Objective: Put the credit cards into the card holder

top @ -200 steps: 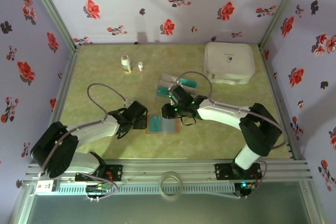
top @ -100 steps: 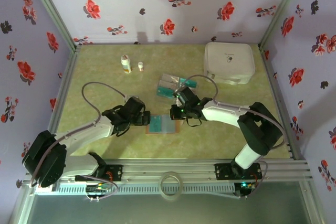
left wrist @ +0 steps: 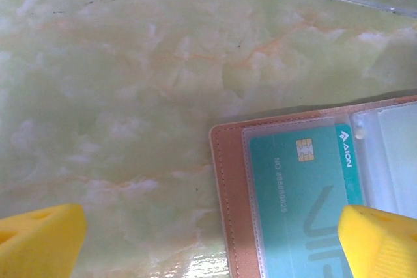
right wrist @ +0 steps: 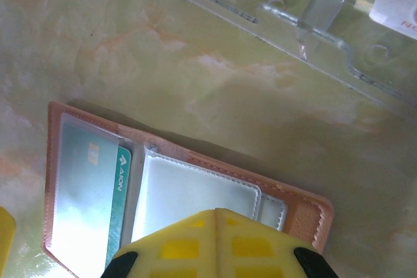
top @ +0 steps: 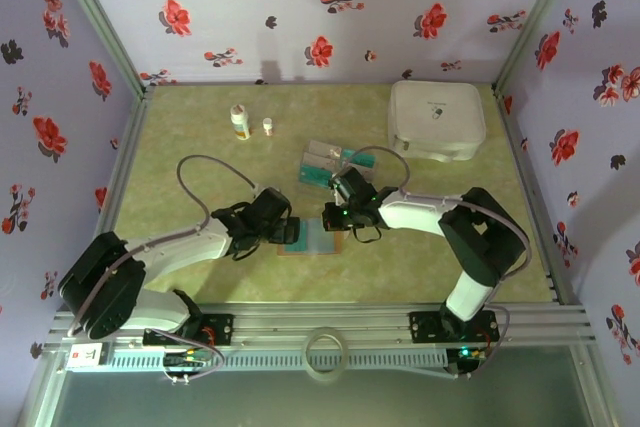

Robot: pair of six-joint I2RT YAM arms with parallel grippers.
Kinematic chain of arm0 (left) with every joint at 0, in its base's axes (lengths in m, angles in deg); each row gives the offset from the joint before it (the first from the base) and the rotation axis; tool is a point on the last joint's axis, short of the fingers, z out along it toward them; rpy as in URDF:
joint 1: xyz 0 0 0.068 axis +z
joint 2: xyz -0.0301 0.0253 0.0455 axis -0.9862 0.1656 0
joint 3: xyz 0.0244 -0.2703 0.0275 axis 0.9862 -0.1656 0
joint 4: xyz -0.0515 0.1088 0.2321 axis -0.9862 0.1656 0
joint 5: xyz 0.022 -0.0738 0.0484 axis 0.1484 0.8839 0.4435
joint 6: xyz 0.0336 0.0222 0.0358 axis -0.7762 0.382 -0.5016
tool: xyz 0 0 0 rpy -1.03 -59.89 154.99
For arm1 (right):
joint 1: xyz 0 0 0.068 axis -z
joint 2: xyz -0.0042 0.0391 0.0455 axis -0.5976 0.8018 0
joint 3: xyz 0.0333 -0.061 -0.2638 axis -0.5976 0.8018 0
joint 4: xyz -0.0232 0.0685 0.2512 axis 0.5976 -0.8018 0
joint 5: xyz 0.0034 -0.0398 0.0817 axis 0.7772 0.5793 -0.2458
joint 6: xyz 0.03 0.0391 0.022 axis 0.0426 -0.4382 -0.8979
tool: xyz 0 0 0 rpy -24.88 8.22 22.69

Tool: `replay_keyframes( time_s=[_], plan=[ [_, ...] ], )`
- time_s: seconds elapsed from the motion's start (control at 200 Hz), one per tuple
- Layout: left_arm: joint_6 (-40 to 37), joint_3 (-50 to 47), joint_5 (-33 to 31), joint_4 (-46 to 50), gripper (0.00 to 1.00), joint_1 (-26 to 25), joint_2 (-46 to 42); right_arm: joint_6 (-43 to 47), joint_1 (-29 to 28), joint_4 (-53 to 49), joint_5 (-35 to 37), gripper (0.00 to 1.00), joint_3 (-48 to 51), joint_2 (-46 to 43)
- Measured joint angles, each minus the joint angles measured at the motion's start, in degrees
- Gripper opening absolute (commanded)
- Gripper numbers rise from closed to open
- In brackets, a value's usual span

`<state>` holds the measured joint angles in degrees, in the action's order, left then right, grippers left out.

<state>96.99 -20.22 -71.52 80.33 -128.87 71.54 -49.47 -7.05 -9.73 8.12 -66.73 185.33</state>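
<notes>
card holder (left wrist: 225, 180) lies open, 1 teal card (left wrist: 300, 206) inside; left gripper (left wrist: 212, 242) above it, jaws wide; right gripper (top: 336, 213) jaws shut

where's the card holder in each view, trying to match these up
top external: card holder just below picture centre
left wrist: lower right, cut by the frame edge
right wrist: lower left to centre
shared landmark, wrist views: teal card in its left-hand clear pocket
</notes>
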Motion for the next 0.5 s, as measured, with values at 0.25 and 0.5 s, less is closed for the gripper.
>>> replay_keyframes(
  time_s=[0.25,0.5],
  plan=[
    [0.0,0.0,0.17,-1.44,1.0,-0.59,0.7,-0.76,-0.04,1.97,-1.57,0.0,0.0,1.66],
    [-0.02,0.0,0.17,-2.62,1.0,-0.85,1.09,-1.92,-1.14,3.04,-2.47,0.0,-0.85,3.34]
  ],
)
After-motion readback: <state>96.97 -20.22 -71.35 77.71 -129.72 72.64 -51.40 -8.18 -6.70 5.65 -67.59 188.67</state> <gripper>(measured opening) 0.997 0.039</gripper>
